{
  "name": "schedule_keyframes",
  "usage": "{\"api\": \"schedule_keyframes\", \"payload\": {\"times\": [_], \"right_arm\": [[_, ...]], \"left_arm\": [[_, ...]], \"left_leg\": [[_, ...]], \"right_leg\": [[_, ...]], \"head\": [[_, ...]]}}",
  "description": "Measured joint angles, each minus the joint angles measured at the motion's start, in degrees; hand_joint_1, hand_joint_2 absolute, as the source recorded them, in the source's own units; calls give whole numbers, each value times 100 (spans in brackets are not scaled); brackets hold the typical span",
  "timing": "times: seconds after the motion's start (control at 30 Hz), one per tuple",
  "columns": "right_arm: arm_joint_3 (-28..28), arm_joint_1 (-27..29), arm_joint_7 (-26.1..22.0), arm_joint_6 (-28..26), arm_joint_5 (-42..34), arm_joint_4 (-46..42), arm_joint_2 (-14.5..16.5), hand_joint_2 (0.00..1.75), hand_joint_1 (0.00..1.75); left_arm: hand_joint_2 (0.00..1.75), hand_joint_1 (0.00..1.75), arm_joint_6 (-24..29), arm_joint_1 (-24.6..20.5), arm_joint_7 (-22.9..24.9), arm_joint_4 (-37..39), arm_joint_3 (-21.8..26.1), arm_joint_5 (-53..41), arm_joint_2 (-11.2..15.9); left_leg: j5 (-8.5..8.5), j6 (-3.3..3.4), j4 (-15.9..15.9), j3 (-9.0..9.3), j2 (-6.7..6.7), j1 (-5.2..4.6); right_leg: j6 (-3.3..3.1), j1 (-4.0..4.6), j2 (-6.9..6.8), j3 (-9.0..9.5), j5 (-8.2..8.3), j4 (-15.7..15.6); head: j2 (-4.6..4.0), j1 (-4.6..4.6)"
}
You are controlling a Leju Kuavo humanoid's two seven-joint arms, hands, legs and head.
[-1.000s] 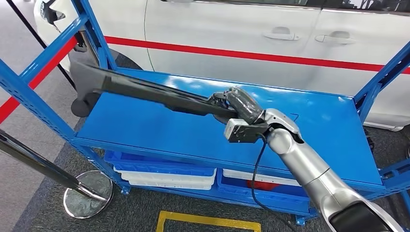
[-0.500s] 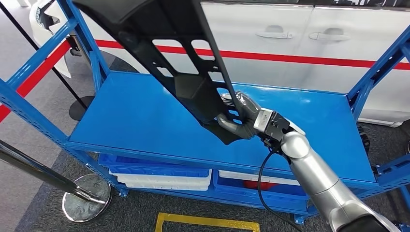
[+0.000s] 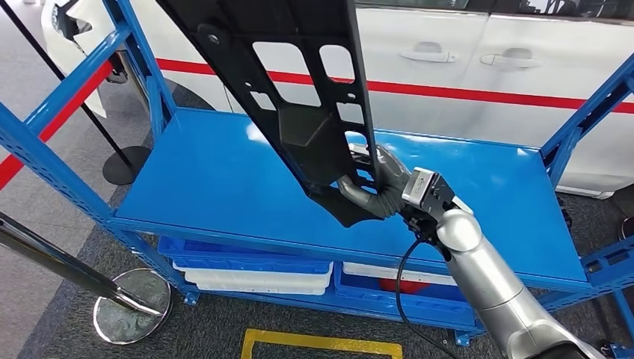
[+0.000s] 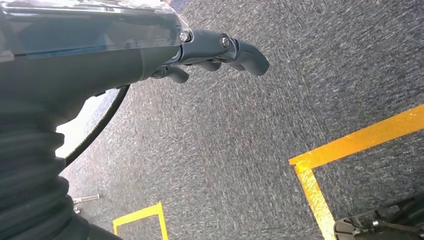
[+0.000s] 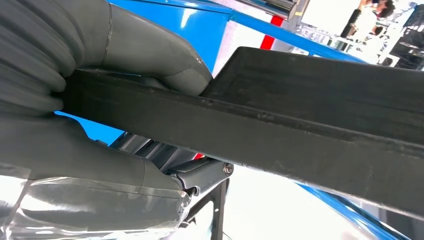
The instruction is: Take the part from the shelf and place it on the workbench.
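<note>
With the right hand (image 3: 374, 191) gripping the long black part (image 3: 299, 90) by its lower end and raising it off the blue shelf (image 3: 202, 179) toward upper centre, pickup appears complete; the workbench placement remains, left hand (image 4: 220, 50) seemingly empty.

part (image 3: 299, 90) | long black perforated panel | tilted steeply above shelf (image 3: 209, 179)
</note>
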Motion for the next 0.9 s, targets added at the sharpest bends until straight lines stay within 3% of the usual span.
{"api": "schedule_keyframes", "payload": {"times": [0.07,0.2,0.27,0.33,0.37,0.4,0.43,0.53,0.57,0.7,0.77,0.83,0.87,0.9], "right_arm": [[-5,-8,-1,0,-1,-13,1,175,173],[-7,-1,22,-37,9,-45,-8,175,175],[-8,12,37,-74,16,-84,-24,175,175],[-8,57,46,-85,14,-99,-30,175,175],[-8,87,48,-81,11,-96,-31,175,175],[-8,109,42,-75,6,-84,-31,175,175],[-8,121,27,-71,-1,-67,-31,175,175],[-8,118,-51,-79,-12,-16,-32,175,175],[-8,119,-89,-93,-12,-4,-32,175,175],[-20,123,-220,-169,-33,22,-25,175,175],[-48,96,-202,-176,-88,43,-2,175,175],[-72,24,-138,-170,-156,107,20,175,175],[-77,-17,-104,-168,-184,156,25,175,175],[-78,-55,-75,-167,-203,207,26,175,175]], "left_arm": [[175,0,-1,-1,0,0,0,-1,-4],[175,0,-27,0,0,0,-3,-21,-5],[175,0,-81,-1,-9,0,-10,-50,-5],[175,0,-108,-1,-41,0,-36,-102,-4],[175,0,-84,2,-65,0,-64,-128,-3],[175,0,-39,5,-91,0,-97,-147,-2],[175,0,22,7,-116,0,-126,-154,0],[175,0,231,4,-265,0,-159,-52,1],[175,0,271,-5,-350,0,-140,65,-3],[175,0,163,-92,-526,0,50,546,-36],[175,0,109,-154,-487,0,110,586,-56],[175,0,84,-206,-443,0,165,608,-66],[175,0,80,-215,-422,0,190,625,-68],[175,0,78,-214,-400,0,214,640,-67]], "left_leg": [[-10,-43,12,-17,8,-20],[-79,-158,77,-48,47,-33],[-357,-223,522,-239,54,-23],[-700,-273,1279,-597,56,-8],[-770,-289,1551,-734,57,-1],[-723,-298,1612,-775,57,3],[-571,-300,1438,-704,57,9],[-52,-257,322,-178,17,22],[9,-223,121,-85,0,18],[81,-64,18,-79,-2,-1],[137,19,-21,-109,9,10],[182,63,-19,-173,14,-4],[205,71,-15,-209,16,-13],[231,74,-10,-244,17,-21]], "right_leg": [[-49,39,-48,209,120,-478],[-123,15,-31,236,126,-599],[-169,-11,-36,262,144,-635],[-188,-6,-34,266,140,-634],[-189,-4,-31,268,137,-632],[-187,-4,-24,271,134,-628],[-179,-6,-15,276,128,-622],[-120,2,23,288,96,-583],[-91,10,33,281,95,-569],[18,0,45,236,55,-519],[49,-15,48,94,-258,-155],[63,-19,50,-176,-686,583],[66,-19,50,-274,-809,895],[64,-18,49,-290,-829,1038]], "head": [[-1,1],[0,0],[0,0],[0,0],[0,0],[0,0],[-1,0],[0,0],[1,0],[0,-1],[1,0],[0,0],[0,0],[0,0]]}}
